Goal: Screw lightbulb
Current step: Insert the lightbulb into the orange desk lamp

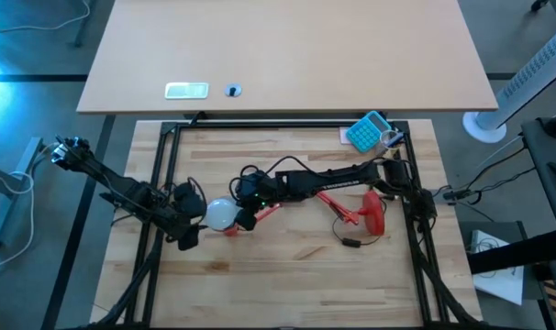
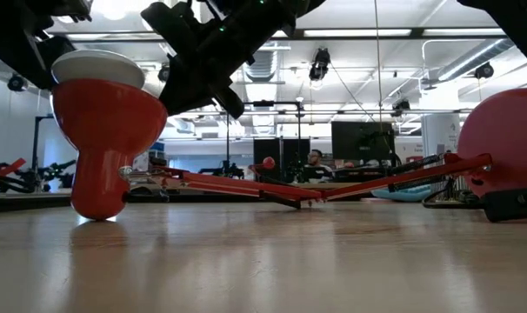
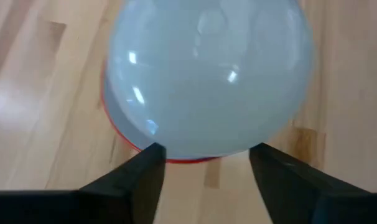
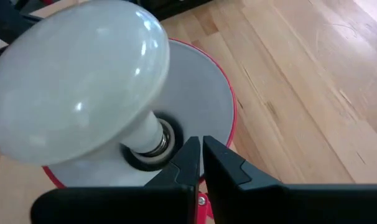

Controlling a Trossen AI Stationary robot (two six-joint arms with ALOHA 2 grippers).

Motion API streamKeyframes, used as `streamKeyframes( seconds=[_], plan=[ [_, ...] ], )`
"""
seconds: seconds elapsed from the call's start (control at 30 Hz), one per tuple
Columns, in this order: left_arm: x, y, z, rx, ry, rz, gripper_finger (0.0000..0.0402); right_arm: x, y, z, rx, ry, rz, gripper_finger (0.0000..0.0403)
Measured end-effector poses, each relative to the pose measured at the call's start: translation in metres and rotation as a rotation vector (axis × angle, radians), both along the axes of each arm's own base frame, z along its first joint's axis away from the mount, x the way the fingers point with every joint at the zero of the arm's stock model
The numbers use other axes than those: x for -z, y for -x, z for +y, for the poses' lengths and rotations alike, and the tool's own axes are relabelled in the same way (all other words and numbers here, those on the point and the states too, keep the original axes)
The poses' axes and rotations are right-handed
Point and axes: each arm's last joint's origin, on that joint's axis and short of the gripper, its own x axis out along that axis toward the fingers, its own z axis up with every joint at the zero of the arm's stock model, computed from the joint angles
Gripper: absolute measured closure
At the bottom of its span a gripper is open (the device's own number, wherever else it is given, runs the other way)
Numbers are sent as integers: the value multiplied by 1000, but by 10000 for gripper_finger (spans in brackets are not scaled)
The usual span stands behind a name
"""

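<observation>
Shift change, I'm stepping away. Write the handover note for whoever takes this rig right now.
Left gripper: fingers spread on either side of the lightbulb's dome; firm contact cannot be told.
Right gripper: shut, pinching the rim of the red lamp shade to steady it.
Lightbulb: its screw base sits in the socket inside the shade, which points upward near the table's left middle; the lamp's base lies to the right.
Done: bulb placed in socket.
Left: whether it is fully threaded cannot be seen; likely finish turning, then release both.
</observation>
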Motion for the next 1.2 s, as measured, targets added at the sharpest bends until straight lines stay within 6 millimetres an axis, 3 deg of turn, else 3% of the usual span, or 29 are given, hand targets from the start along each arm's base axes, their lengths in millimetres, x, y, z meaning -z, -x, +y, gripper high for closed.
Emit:
streamKeyframes(
  seconds=[0.27, 0.47, 0.7, 1.2],
  plan=[
    [0, 0, 0, -9, 0, -4, 295, 0, 0, 0, -18, 5, -1, 389],
    [0, 0, 0, -13, 2, -4, 343, -2, 0, -3, -8, 11, -7, 389],
    [1, 0, 2, -69, -3, -24, 363, -12, 3, -9, 25, -9, -31, 389],
    [10, -1, 9, -181, 5, -13, 364, -17, 3, -14, 150, -253, -59, 389]
  ],
)
